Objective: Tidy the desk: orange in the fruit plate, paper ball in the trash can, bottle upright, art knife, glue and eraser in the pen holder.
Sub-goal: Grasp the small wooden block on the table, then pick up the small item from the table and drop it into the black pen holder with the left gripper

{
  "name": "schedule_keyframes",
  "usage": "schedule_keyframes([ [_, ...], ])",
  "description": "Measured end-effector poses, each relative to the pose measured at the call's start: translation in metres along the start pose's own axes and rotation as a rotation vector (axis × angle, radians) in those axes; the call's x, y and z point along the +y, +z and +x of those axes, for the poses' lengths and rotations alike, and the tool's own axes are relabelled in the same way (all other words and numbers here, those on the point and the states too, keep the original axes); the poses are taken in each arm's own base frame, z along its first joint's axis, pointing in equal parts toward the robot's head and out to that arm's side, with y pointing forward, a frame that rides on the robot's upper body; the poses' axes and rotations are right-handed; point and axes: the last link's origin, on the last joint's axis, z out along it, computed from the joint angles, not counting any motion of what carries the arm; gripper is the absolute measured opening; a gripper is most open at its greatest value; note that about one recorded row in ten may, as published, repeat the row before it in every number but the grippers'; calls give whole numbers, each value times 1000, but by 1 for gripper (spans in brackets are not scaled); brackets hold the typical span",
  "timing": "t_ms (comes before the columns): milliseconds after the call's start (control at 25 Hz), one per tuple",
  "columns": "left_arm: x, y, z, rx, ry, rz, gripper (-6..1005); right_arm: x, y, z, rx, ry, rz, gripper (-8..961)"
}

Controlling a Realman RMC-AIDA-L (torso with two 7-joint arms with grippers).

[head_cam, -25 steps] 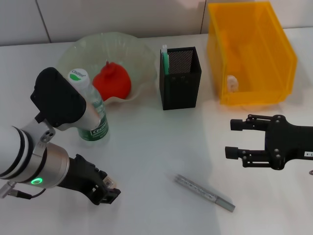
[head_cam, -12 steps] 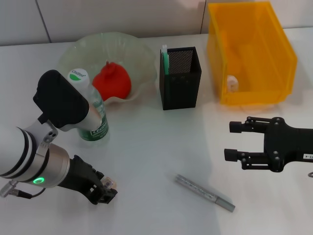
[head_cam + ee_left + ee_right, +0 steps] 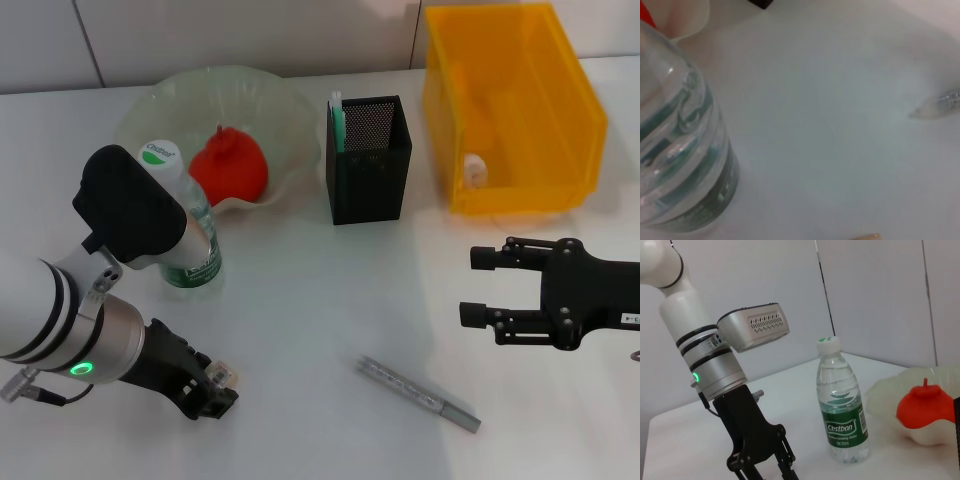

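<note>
My left gripper (image 3: 212, 392) hangs low over the front left of the table, part open around a small tan eraser (image 3: 218, 375), whose edge also shows in the left wrist view (image 3: 865, 236). The clear bottle (image 3: 186, 235) stands upright just behind that arm. A red-orange orange (image 3: 230, 165) lies in the pale fruit plate (image 3: 270, 100). The black mesh pen holder (image 3: 370, 190) has a green-and-white glue (image 3: 337, 120) standing in it. The grey art knife (image 3: 420, 393) lies flat on the table, front centre. A paper ball (image 3: 475, 168) rests inside the yellow trash can (image 3: 520, 200). My right gripper (image 3: 478, 286) hovers open at the right.
Bare table lies between the two arms and in front of the pen holder. The bottle (image 3: 842, 405) stands close beside my left arm (image 3: 715, 370). The trash can is directly behind my right gripper.
My left gripper has shifted slightly left and toward the front edge, and the eraser has stayed in place. My right gripper has stayed almost still.
</note>
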Motion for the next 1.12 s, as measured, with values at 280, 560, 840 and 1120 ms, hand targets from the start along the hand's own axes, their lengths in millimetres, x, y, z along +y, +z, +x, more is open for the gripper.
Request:
schedule_keyframes([
  [280,2,2,0,-18,18,11,498,0,0,0,0,-1,-1,746],
  [560,2,3,1,-39,39,33,416,0,1,0,-1,2,-1,746],
  [840,10,-7,10,2,65,33,281,0,1,1,-1,8,0,746],
  [1120,34,-46,52,227,171,29,269,-2,-7,8,0,27,46,746],
])
